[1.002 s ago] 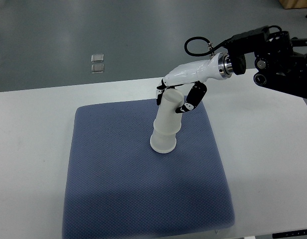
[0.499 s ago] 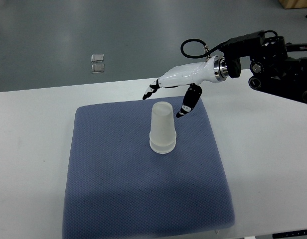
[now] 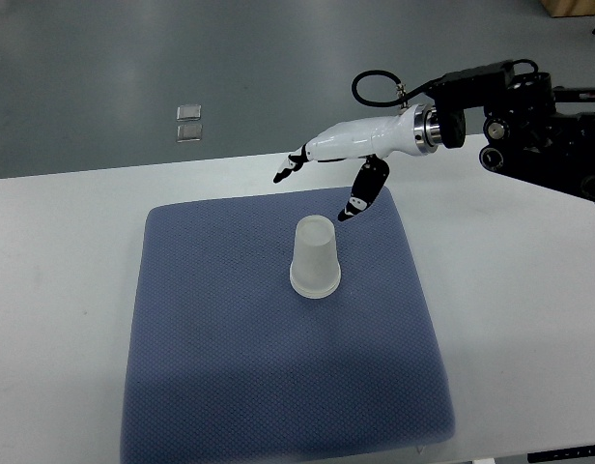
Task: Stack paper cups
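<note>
Stacked paper cups (image 3: 315, 258) stand upside down, upright, approx mid of blue mat (image 3: 230, 367) on white worktop (image 3: 56, 290). Right hand (image 3: 338, 155) hovers just above and behind stack, not touching; fingers (image 3: 288, 169) spread wide, holding nothing. Right arm comes in from pic's right edge

The right arm (image 3: 529, 116) reaches in from the right edge, its black links ending in a white hand (image 3: 341, 164) stretched leftward. The hand is spread and holds nothing: its dark-tipped fingers (image 3: 288, 169) point left, and the thumb (image 3: 360, 193) hangs downward, apart from them.
</note>
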Controlling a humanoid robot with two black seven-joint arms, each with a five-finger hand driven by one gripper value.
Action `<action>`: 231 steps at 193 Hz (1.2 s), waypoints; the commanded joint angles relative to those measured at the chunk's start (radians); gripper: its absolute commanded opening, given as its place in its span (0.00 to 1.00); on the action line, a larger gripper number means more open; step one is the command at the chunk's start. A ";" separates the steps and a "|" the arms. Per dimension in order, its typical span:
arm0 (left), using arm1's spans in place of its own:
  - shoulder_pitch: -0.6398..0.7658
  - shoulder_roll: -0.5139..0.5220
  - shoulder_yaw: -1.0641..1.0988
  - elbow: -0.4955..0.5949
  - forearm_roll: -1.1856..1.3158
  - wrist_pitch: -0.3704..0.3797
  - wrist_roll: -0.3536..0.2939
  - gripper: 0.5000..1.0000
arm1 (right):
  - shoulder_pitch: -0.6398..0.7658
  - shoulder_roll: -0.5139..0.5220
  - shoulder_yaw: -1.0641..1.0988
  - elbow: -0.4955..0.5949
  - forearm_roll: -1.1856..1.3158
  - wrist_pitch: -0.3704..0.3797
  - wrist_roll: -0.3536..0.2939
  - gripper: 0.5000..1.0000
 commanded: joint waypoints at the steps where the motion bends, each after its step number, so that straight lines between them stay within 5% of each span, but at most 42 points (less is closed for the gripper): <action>1: 0.000 0.000 0.001 0.000 0.000 0.000 0.000 1.00 | -0.042 0.000 0.083 -0.058 0.003 0.002 0.000 0.81; 33: 0.000 0.000 0.001 0.000 0.000 0.000 0.000 1.00 | -0.096 -0.003 0.181 -0.155 0.129 0.011 0.000 0.82; 136: 0.000 0.000 0.001 0.000 0.000 0.000 0.000 1.00 | -0.250 0.063 0.208 -0.501 1.120 -0.076 0.000 0.81; 231: -0.001 0.000 0.001 0.000 0.000 0.000 0.000 1.00 | -0.368 0.141 0.228 -0.515 1.712 -0.187 -0.049 0.82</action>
